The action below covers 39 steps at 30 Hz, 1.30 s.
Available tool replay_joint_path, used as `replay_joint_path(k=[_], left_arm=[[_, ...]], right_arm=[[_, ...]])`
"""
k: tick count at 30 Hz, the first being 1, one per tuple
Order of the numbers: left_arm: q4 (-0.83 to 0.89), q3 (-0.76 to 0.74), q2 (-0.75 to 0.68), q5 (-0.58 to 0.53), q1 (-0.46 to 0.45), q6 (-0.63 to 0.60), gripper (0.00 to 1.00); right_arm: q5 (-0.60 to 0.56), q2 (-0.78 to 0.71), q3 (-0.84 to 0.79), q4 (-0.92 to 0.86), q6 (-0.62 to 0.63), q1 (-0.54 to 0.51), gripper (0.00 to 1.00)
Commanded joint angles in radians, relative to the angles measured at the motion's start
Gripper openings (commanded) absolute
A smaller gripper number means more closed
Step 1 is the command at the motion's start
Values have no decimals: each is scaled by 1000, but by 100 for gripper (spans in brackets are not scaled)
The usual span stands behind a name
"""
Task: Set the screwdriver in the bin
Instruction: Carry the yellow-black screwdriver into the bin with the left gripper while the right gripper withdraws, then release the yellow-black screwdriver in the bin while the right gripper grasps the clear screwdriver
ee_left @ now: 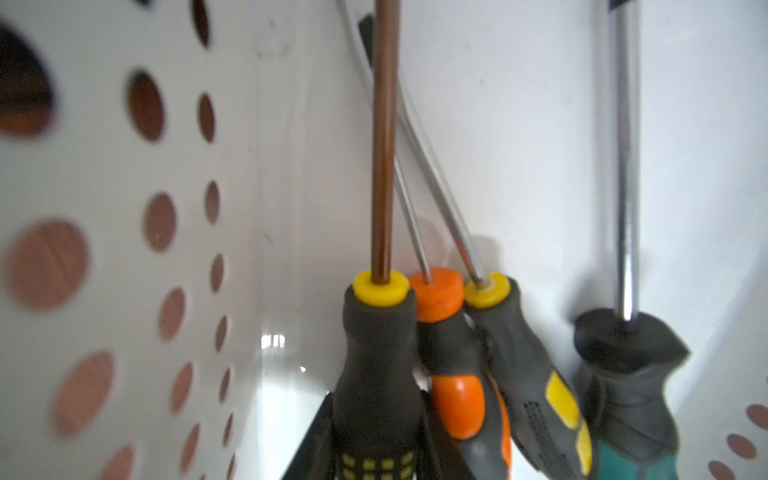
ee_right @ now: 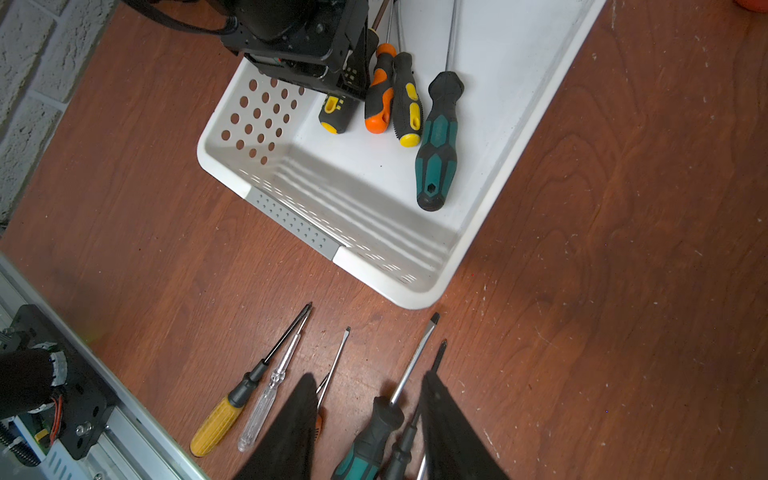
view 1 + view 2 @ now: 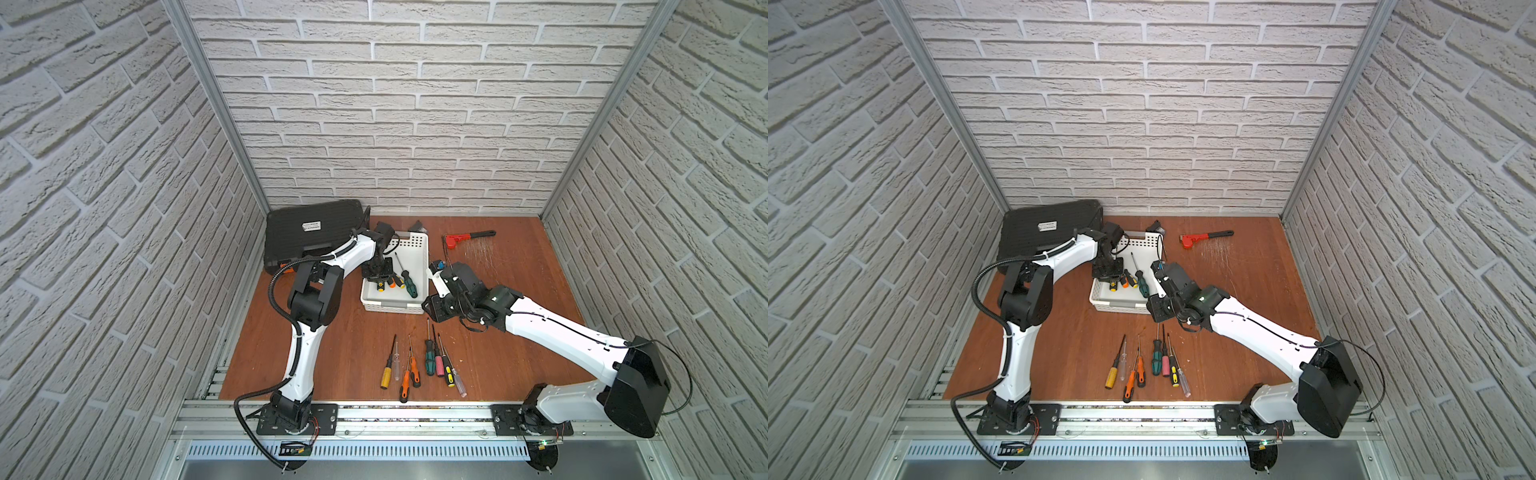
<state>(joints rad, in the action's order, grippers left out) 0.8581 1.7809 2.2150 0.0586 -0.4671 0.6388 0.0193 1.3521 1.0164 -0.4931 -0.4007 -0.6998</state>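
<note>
The white bin (image 3: 395, 308) (image 3: 1121, 308) (image 2: 376, 272) stands mid-table. My left gripper (image 3: 378, 277) (image 3: 1108, 275) (image 1: 376, 419) reaches down into its left part, shut on a black screwdriver with yellow dots (image 1: 378, 365) (image 2: 334, 112) (image 3: 380, 286). The shaft points toward the far end of the bin, and the handle's butt sticks out below the fingers. My right gripper (image 3: 431, 313) (image 3: 1156, 311) (image 2: 370, 399) hovers open just off the bin's near right corner, above the tips of loose screwdrivers on the table, holding nothing.
Three more screwdrivers lie in the bin: orange-black (image 2: 380, 95), yellow-black (image 2: 407, 104) and green (image 2: 436, 141). Several screwdrivers (image 3: 415, 365) lie in a row on the wooden table near the front rail. A black ribbed case (image 3: 307, 232) sits back left, a red-headed tool (image 3: 457, 239) back right.
</note>
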Motion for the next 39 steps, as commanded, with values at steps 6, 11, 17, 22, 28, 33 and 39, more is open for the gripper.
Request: replay_joint_path(k=[6, 11, 17, 22, 28, 33, 39], left_arm=[[-20, 41, 11, 17, 8, -34, 42], [-38, -17, -96, -9, 8, -50, 46], [-90, -138, -301, 15, -10, -82, 48], [-131, -318, -489, 4, -65, -92, 48], [-200, -591, -731, -70, -183, 1, 49], [-216, -721, -876, -141, -251, 100, 50], [-207, -759, -940, -174, -247, 121, 53]], right_arm=[[-13, -17, 9, -26, -21, 5, 43], [-32, -37, 21, -78, -25, 3, 43], [-50, -91, -28, -151, -61, 2, 43], [-62, -108, -82, -222, -126, -21, 43], [-100, -121, -170, -310, -245, -113, 41], [-131, -162, -233, -382, -363, -196, 38], [-124, -160, -264, -428, -424, -263, 34]])
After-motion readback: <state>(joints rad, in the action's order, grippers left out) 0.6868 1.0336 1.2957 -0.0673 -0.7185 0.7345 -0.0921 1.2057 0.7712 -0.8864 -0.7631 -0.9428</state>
